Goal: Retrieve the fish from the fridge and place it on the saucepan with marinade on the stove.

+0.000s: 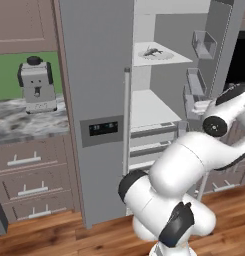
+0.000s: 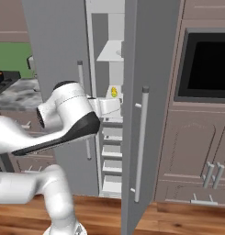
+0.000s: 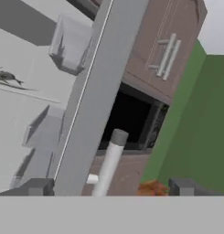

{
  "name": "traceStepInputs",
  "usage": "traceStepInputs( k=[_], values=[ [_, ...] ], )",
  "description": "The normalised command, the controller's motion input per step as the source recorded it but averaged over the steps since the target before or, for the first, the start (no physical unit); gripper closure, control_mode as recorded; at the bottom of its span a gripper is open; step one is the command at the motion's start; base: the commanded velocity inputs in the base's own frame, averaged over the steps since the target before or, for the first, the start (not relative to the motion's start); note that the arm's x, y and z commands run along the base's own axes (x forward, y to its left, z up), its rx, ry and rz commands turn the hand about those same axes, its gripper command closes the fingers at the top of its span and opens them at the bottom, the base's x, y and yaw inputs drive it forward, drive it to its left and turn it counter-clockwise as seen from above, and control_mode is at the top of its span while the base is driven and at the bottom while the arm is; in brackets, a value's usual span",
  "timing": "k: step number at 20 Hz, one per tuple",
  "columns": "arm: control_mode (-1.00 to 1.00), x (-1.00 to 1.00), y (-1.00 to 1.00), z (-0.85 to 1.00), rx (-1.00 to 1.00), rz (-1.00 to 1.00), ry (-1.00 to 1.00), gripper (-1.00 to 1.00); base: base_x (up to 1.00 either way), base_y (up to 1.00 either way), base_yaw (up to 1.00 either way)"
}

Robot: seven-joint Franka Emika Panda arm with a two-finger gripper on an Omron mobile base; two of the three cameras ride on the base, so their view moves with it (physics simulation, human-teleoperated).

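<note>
Fingertips stood wide apart at the bottom of the hand view, released, nothing between them. The gripper sat at the edge of the fridge's open right door, with the door's bar handle rising between the tips but not clamped.

The fish lay on a pale plate on the upper shelf inside the fridge; in the hand view it appeared small at the far left. Left door shut, right door swung open.

Risks, as judged: the door looked only partly open in the right base view, so reaching for the shelf could catch the forearm on the door edge or its bins. The fish is slim and lies flat on the plate, so a shallow pinch could slip or drag the plate off the shelf.

Surroundings: marble counter left of the fridge with a coffee machine, green wall behind, brown cabinets, a dark wall oven to the right, wood floor.
</note>
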Motion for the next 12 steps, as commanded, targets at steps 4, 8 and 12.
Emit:
traceStepInputs(
  k=[4,8,12],
  values=[
    [-1.00,0.00,0.62,0.58,0.00,-0.06,0.02,-1.00,0.00,0.00,0.00],
    [-1.00,0.03,0.86,0.54,0.00,-0.07,0.00,-1.00,0.00,0.00,0.00],
    [-1.00,0.13,0.87,0.64,0.00,-0.02,0.01,-1.00,0.00,0.00,0.00]
  ],
)
